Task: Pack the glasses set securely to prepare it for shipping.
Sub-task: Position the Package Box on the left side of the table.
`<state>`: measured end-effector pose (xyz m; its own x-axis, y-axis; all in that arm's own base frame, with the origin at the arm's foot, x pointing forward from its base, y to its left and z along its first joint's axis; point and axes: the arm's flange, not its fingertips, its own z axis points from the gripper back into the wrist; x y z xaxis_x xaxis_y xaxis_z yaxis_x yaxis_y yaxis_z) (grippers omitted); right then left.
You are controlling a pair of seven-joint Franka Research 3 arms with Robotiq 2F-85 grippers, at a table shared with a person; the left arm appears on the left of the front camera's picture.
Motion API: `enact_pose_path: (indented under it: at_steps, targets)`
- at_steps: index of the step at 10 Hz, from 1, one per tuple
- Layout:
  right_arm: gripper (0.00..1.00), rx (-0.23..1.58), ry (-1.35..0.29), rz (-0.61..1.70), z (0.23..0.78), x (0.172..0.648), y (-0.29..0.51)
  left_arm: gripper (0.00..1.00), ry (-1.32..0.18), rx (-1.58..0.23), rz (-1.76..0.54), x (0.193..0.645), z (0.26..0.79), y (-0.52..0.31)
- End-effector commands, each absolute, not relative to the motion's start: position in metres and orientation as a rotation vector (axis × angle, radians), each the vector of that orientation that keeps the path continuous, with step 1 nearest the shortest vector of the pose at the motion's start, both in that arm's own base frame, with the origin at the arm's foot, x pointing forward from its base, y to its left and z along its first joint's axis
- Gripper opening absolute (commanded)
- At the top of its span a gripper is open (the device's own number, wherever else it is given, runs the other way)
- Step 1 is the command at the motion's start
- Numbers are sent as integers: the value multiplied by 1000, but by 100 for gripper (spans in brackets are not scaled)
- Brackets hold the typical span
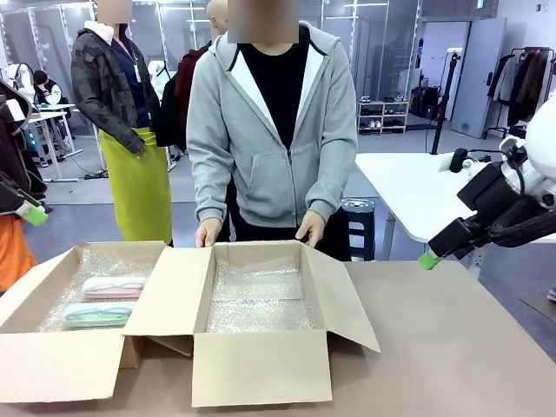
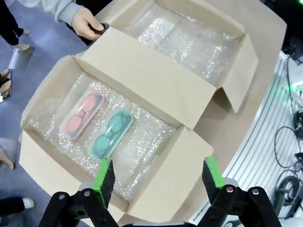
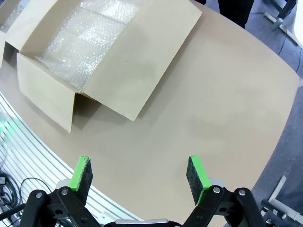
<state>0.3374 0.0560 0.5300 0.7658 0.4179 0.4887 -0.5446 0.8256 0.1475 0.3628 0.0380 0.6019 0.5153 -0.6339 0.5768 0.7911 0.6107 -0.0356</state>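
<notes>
The glasses set lies on bubble wrap in the left cardboard box (image 1: 52, 365): a pale pink case (image 1: 113, 287) (image 2: 81, 116) and, beside it, a mint green case (image 1: 97, 314) (image 2: 111, 133). My left gripper (image 1: 33, 214) (image 2: 157, 176) hangs open high above that box, holding nothing. At the right, above the table, my right gripper (image 1: 430, 258) (image 3: 139, 173) is open and empty. A second open box (image 1: 261, 365) (image 3: 94, 52), lined with bubble wrap, stands in the middle.
A person in a grey hoodie stands at the far side with both hands (image 1: 208, 233) (image 2: 87, 23) on the middle box's far flap. The brown table (image 1: 452, 347) (image 3: 213, 94) is bare to the right of the boxes. Box flaps stand out sideways.
</notes>
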Motion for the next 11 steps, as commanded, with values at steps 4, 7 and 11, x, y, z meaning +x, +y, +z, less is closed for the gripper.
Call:
enact_pose_path:
  at_steps: [4,7,11]
  targets:
    - [100,281,-454,527,530,336,56,93,-559,-296,-859,363,605,37]
    - [100,281,-454,527,530,336,56,93,-559,-296,-859,363,605,37]
    - [100,281,-454,527,530,336,56,93,-559,-296,-859,363,605,37]
